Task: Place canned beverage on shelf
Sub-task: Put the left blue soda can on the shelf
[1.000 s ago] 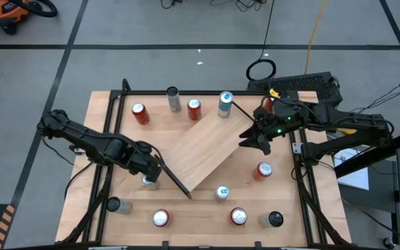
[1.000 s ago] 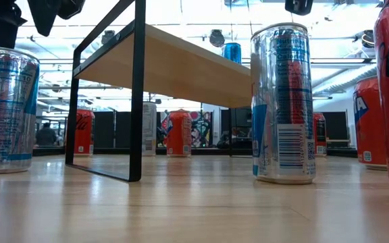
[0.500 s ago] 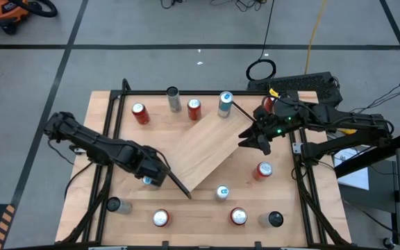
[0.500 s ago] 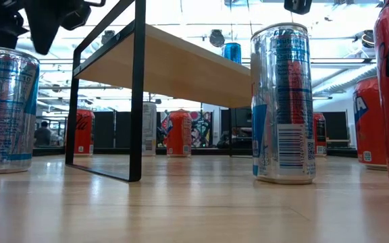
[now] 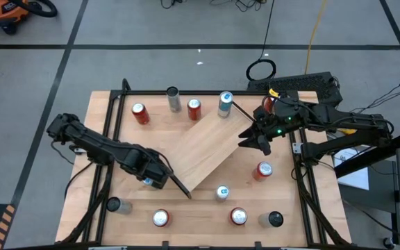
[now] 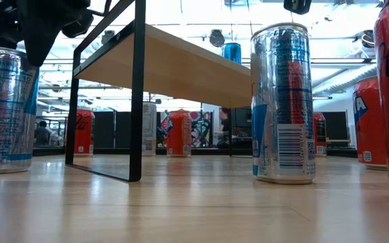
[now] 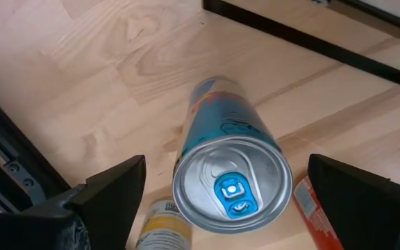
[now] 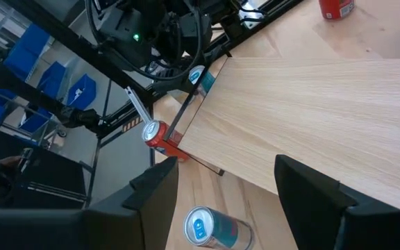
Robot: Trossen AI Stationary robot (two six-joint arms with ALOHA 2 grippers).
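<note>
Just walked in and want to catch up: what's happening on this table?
The left claw hangs open right over a slim blue-and-silver can standing beside the end of the shelf, one finger on each side, not gripping it yet. The right claw waits at the shelf's other end, holding nothing. One blue can is on the shelf; the rest stand around it on the table.

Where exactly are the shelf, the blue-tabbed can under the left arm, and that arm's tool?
shelf (image 5: 210,149): high view, middle of its board.
blue-tabbed can (image 7: 232,185): left wrist view, silver lid.
left tool (image 7: 228,191): left wrist view, midway between its open fingers, over the can.
</note>
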